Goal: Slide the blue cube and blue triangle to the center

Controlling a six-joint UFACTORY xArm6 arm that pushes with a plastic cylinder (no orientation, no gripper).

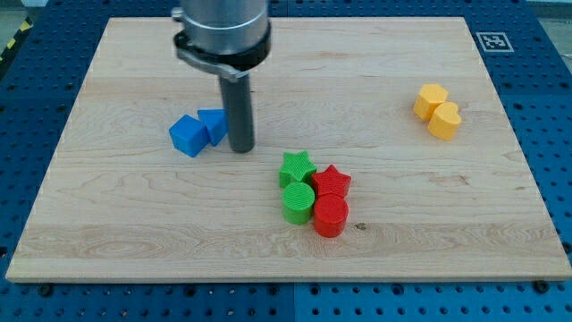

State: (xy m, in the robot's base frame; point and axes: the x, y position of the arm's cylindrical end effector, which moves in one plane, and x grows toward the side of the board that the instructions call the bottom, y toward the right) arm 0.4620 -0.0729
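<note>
In the camera view, my tip point(241, 148) stood just right of the blue triangle point(214, 125), which touched the blue cube point(187, 135), left of the board's point(134, 233) centre. The rod has no fingers to report. Pushing them centreward likely required starting from their left.

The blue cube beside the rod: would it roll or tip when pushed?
The blue cube probably slides rather than rolls: it looks flat-faced and squat. It may swivel if my tip pushes off-centre. Touching the blue triangle, it likely nudges that too, across the smooth wooden board.
</note>
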